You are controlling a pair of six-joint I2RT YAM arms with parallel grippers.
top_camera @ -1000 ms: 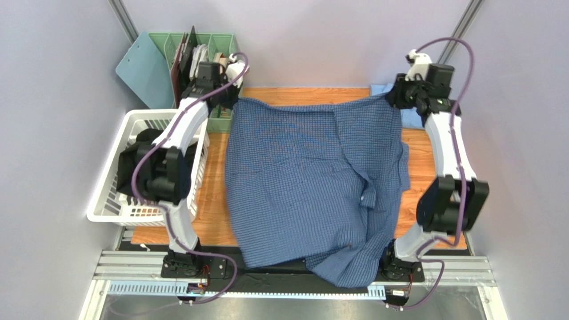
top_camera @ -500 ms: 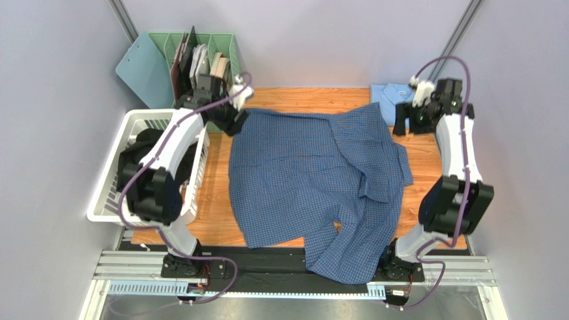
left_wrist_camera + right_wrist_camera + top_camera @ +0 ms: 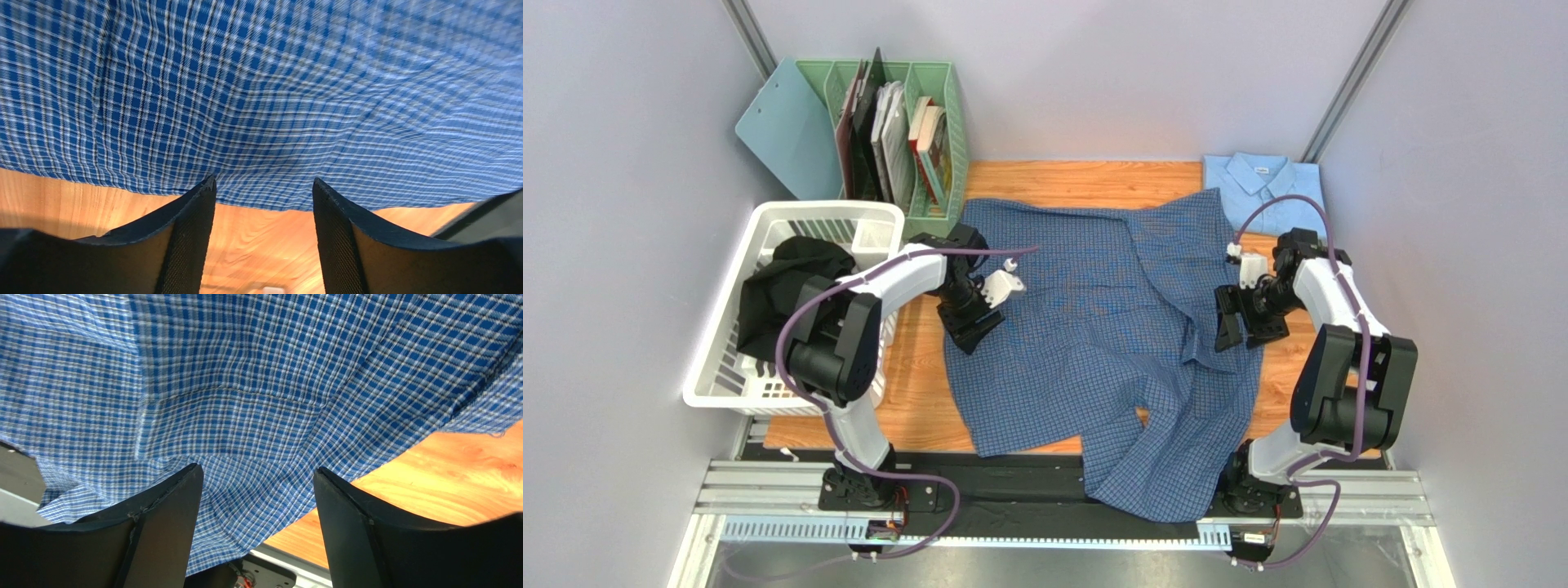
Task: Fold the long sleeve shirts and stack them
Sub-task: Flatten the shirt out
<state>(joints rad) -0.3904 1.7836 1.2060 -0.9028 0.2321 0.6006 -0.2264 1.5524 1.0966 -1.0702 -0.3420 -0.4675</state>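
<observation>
The wooden-topped table carries most of the mid-blue, finely checked long sleeve shirt. The shirt lies spread open across the middle, but its near part spills over the front edge and hangs down between the arm bases. That overhang looks like the biggest hazard: any pull toward the near side could let the hanging weight drag the whole garment off the table. The cloth is also rumpled along its right side, where a sleeve or flap is bunched in creases. A fold started from there would likely trap wrinkles or lift several layers at once and come out lopsided. The white plastic laundry basket with a dark garment in it sits just beside the left arm, so a wide sweep on that side might knock it. The plain pale sky-blue shirt, already folded, rests in the far right corner. Its near edge lies close to the checked cloth, and a careless lift of the right edge could nudge it out of square. The left gripper hovers over the checked shirt's left hem, jaws apart and holding nothing. Closing there may catch only a thin sliver, or scrape the wood. The right gripper is likewise spread and empty above the creased right side, where it could pinch a stray fold.
</observation>
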